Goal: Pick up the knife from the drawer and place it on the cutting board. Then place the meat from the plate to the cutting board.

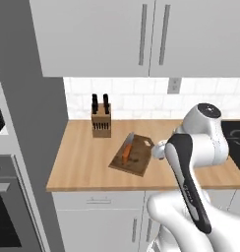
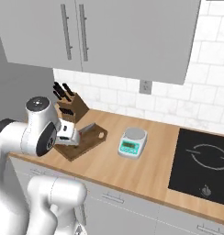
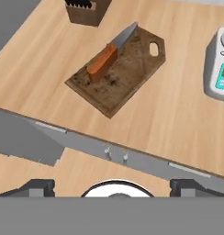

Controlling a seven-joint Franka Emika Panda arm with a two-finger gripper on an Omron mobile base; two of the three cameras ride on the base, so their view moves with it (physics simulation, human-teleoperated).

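In the left base view the robot's own forearm and elbow fill the lower right of the frame and cover the right corner of the cutting board [image 1: 134, 156], which lies near the centre on the wooden table [image 1: 82, 167]; in the right base view the arm's wrist and claw, at the left, hide much of the same board. The claw [image 3: 112, 186] shows at the bottom edge of the hand view as two dark finger tips [image 3: 38, 187] set far apart, spread wide and holding nothing, in front of the table's front edge. The knife [image 3: 109, 56] lies on the cutting board in the upper middle of the hand view, orange-brown handle toward the lower left, grey blade running up and right with its tip reaching just past the board's far edge. Dark specks mark the board beside the handle; what they are cannot be told. A wooden knife block [image 1: 101, 122] with black handles stands behind the board near the tiled wall, cut off at the top of the hand view. A small kitchen scale [image 2: 132, 142] sits to the right of the board, and a black cooktop [image 2: 201, 165] lies at the right edge of both base views.
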